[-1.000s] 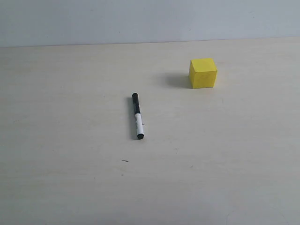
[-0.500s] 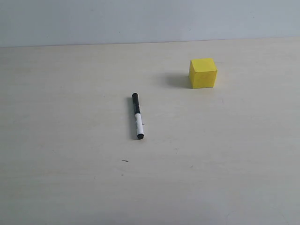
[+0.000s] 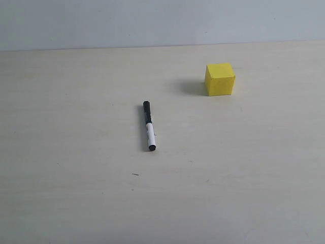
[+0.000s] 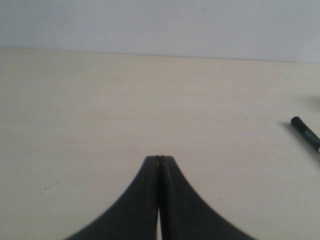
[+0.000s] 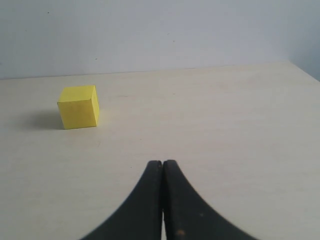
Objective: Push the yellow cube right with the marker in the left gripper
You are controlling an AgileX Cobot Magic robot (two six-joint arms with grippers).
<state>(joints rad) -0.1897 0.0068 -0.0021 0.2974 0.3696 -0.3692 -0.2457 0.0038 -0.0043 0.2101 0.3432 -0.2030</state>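
Pale, matte wood-grain table, running back to a plain light grey wall. Near the middle of the exterior view: marker, lying flat on the table, black cap toward the wall, touched by neither claw. Further back and to the right, well apart from it: yellow cube, resting square on the surface, short of the far edge. Bare tabletop all round both. Closed tip to tip over bare table: left gripper, marker cap off to one side of it. Also closed tip to tip: right gripper, cube ahead, a side edge of the table in sight.
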